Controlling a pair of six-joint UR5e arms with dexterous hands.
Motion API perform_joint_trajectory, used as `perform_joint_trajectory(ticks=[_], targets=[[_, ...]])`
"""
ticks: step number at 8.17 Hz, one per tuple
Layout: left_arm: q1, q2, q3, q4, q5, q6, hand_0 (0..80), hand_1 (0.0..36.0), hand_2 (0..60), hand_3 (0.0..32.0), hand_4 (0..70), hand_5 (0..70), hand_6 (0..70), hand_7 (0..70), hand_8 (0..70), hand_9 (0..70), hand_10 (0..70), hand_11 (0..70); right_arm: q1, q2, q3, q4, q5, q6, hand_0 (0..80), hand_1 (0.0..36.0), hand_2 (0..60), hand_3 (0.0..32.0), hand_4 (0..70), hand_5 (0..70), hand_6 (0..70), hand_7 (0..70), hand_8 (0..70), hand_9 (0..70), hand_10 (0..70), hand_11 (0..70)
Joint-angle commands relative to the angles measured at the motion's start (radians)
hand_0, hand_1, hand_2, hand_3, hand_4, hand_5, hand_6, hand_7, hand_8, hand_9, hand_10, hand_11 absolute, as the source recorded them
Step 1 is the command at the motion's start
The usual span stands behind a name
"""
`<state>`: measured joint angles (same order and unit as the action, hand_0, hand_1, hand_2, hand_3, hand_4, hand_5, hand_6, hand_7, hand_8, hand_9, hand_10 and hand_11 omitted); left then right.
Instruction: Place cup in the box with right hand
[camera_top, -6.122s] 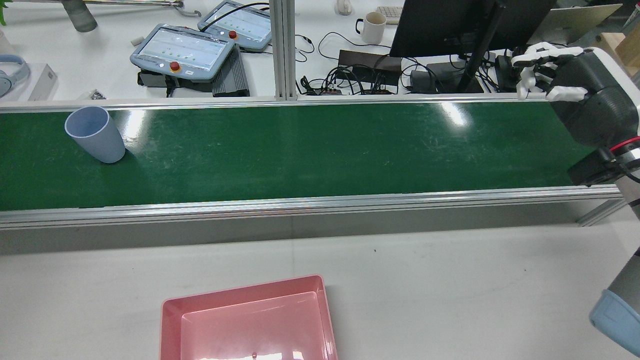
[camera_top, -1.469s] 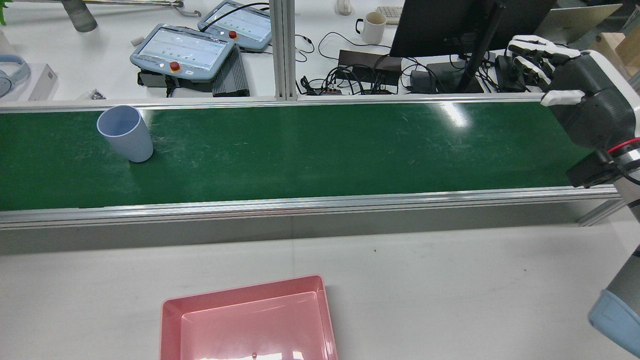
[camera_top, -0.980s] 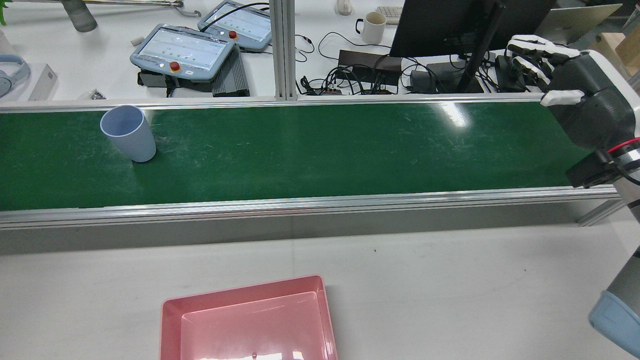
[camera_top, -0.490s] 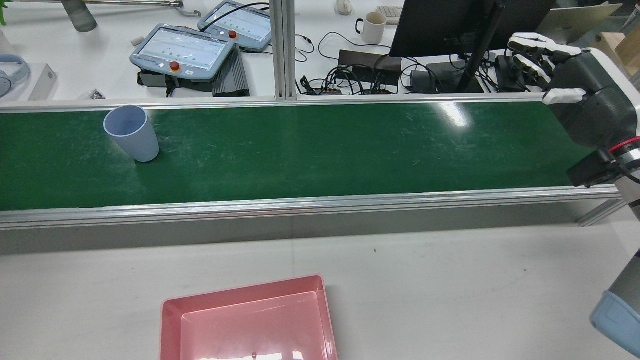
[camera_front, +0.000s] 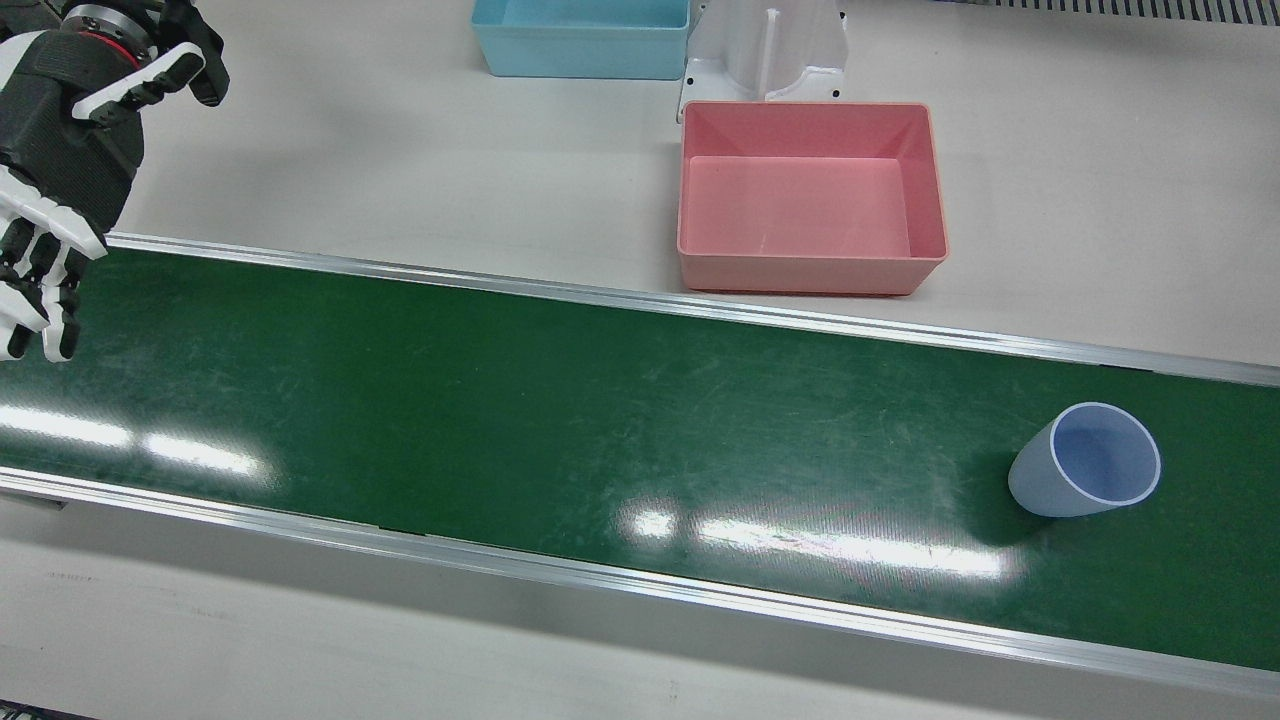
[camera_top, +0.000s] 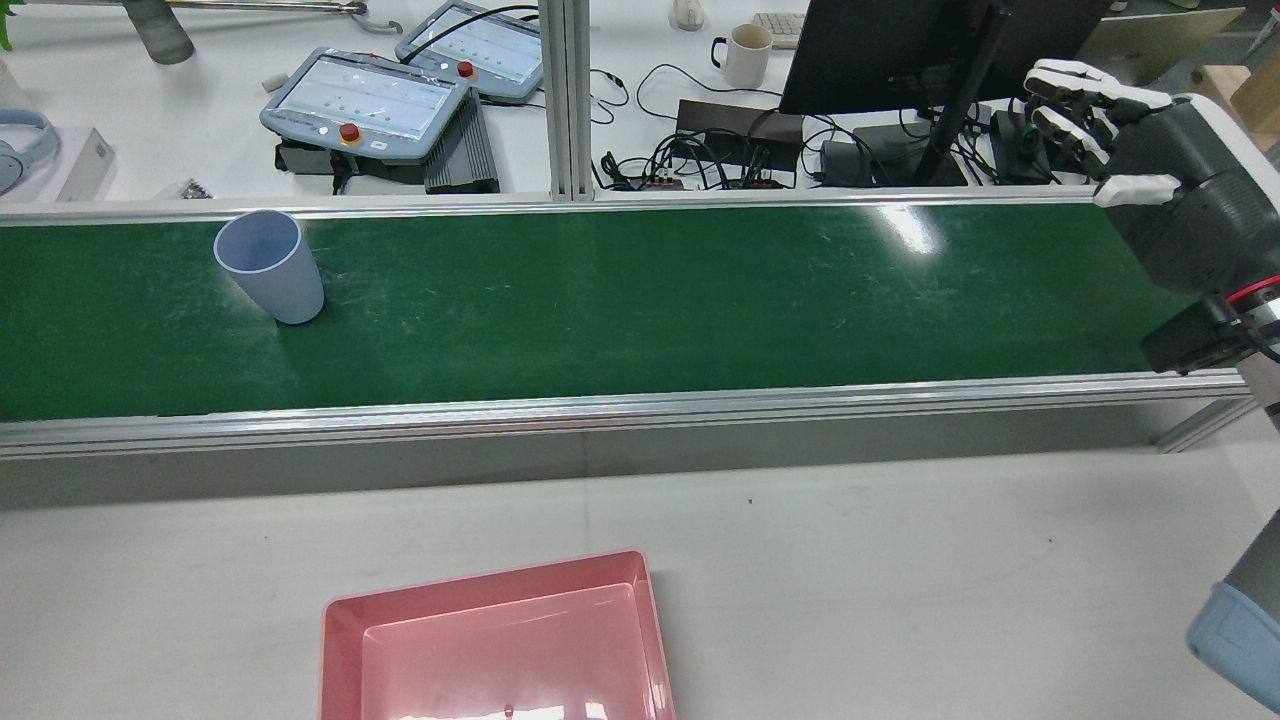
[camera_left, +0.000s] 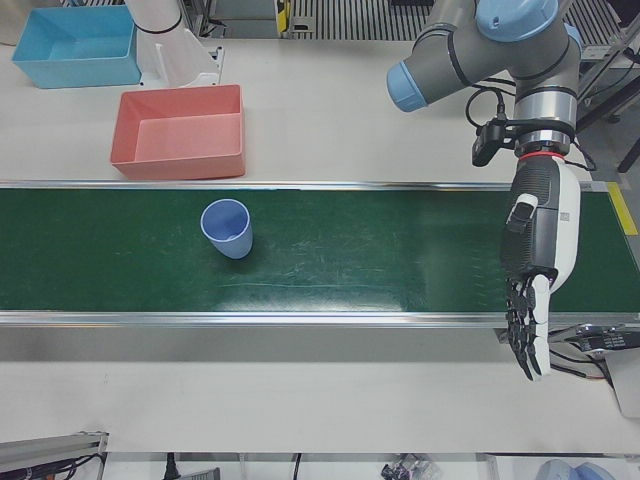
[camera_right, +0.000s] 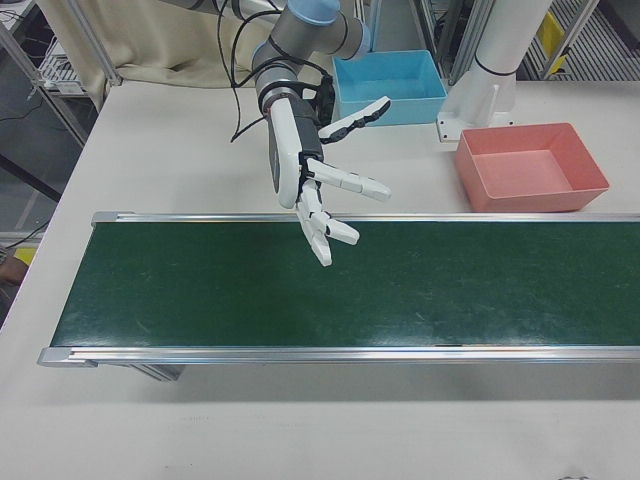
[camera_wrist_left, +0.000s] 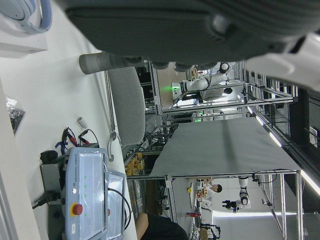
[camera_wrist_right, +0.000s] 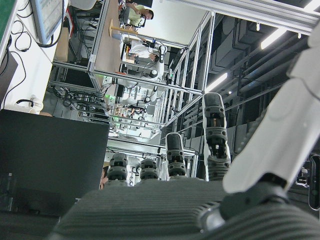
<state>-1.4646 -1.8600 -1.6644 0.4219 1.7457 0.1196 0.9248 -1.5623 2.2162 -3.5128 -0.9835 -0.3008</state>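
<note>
The cup (camera_top: 270, 265) stands upright and unheld on the green conveyor belt (camera_top: 640, 300), well apart from the right robot hand (camera_right: 320, 190). That right robot hand hangs over the opposite end of the belt, above its edge farthest from the pink box (camera_front: 810, 195); its fingers (camera_right: 345, 182) are spread apart and it grips nothing. In the rear view it sits at the belt's right end, white fingertips reaching past the belt toward the cluttered desk beyond. The left robot hand (camera_left: 535, 270) hangs over its own end of the belt, beyond the cup, with its fingers stretched out straight and pointing past the belt's outer rail; it too holds nothing. The cup is pale blue with its mouth up, about midway between the belt's two rails. The pink box rests on the white table (camera_front: 1100, 200) just beside the belt's near rail, with nothing inside it. A blue box (camera_front: 580, 40) sits on the table farther from the belt than the pink box, beside a white arm pedestal (camera_front: 765, 50).
</note>
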Motion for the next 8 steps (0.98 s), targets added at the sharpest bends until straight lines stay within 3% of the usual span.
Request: perform_joint_trajectory(ticks=[1,8], targets=[[0.000,0.001,0.000,0.000,0.000,0.000,0.0,0.0,0.0,0.0,0.0,0.0,0.0,0.0,0.0,0.0,0.0,0.0,0.000,-0.001,-0.001,0.000,0.000,0.000,48.7,2.0,0.0,8.2,28.3,3.2,5.3,29.4,3.3,9.3,6.8,10.7],[0.000,0.001,0.000,0.000,0.000,0.000,0.0,0.0,0.0,0.0,0.0,0.0,0.0,0.0,0.0,0.0,0.0,0.0,0.000,-0.002,-0.001,0.002,0.000,0.000,48.8,2.3,0.0,8.0,28.5,3.3,5.5,30.3,3.1,9.5,7.5,11.7]])
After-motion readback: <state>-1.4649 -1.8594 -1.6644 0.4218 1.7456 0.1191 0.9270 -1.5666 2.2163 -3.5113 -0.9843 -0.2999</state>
